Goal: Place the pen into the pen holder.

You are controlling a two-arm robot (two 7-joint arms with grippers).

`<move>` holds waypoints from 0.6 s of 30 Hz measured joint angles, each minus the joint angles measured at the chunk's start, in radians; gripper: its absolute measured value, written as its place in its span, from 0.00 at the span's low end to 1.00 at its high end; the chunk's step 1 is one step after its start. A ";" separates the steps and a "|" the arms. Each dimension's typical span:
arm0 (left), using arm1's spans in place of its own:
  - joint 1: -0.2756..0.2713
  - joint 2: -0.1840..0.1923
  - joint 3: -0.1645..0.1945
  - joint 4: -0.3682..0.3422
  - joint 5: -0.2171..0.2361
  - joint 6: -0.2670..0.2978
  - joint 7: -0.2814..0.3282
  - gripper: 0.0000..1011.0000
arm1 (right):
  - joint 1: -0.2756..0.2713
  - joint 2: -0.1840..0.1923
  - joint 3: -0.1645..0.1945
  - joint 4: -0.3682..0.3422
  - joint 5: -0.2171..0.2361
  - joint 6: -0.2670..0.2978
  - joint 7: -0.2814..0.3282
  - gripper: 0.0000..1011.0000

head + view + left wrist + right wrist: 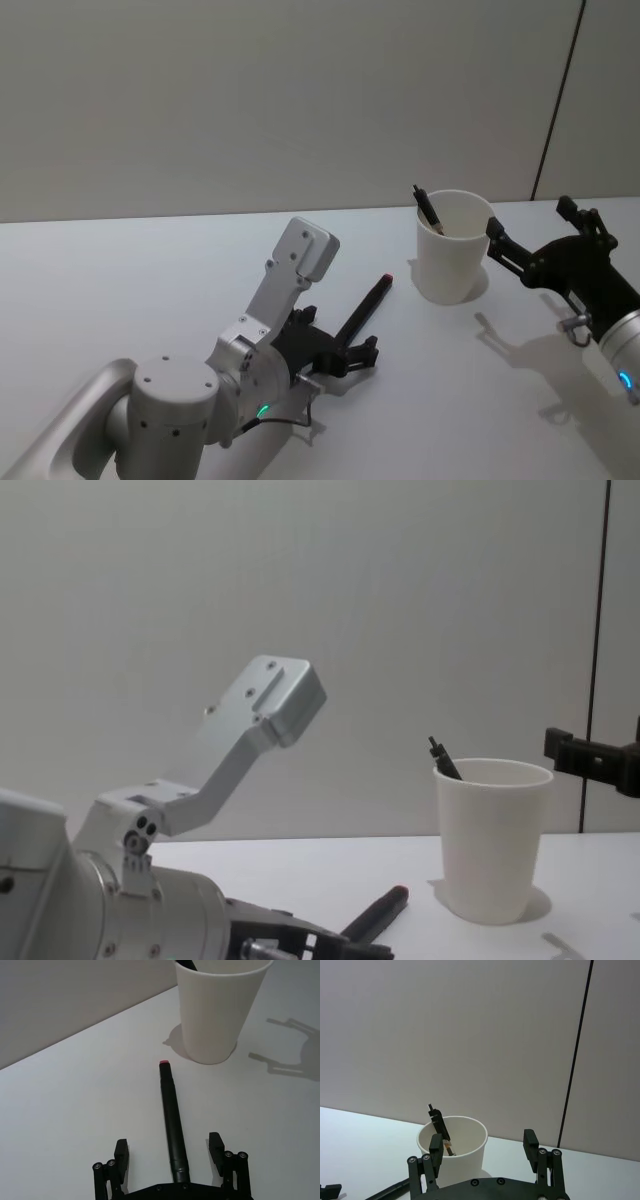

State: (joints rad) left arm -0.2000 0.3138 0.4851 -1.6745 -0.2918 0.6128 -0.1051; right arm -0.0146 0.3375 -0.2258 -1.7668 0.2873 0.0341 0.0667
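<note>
A black pen [364,312] with a red tip lies on the white table, its tip toward the pen holder [453,247], a white paper cup. My left gripper [345,352] is open low over the pen's near end. In the left wrist view the pen [171,1119] runs between the spread fingers [121,1158], and the pen holder [215,1015] stands just beyond its tip. A second black pen [428,210] leans inside the cup. My right gripper [530,228] hovers open just right of the cup; its wrist view has the pen holder [455,1152] behind one finger [436,1152].
The white table [150,270] ends at a plain wall behind. From the chest view, the cup [492,840] stands right of the lying pen [375,912], with a finger [572,752] of the right gripper level with its rim.
</note>
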 joint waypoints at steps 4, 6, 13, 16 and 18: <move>-0.005 -0.005 -0.004 0.005 -0.004 0.022 0.000 0.99 | 0.000 0.000 0.000 0.000 0.000 0.000 0.000 0.99; -0.007 -0.008 -0.006 0.009 -0.009 0.030 0.003 0.99 | 0.000 0.000 0.000 0.000 0.000 0.000 0.000 0.99; -0.012 -0.018 -0.015 0.017 -0.034 0.049 0.017 0.99 | 0.000 0.000 0.000 0.000 0.000 0.000 0.000 0.99; -0.013 -0.022 -0.019 0.020 -0.048 0.054 0.024 0.99 | 0.000 0.000 0.000 0.000 0.000 0.000 0.000 0.99; -0.014 -0.024 -0.022 0.022 -0.056 0.058 0.028 0.99 | 0.000 0.000 0.000 0.000 0.000 0.000 0.000 0.99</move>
State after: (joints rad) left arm -0.2139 0.2899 0.4632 -1.6527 -0.3481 0.6713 -0.0766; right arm -0.0146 0.3374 -0.2259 -1.7668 0.2874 0.0341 0.0668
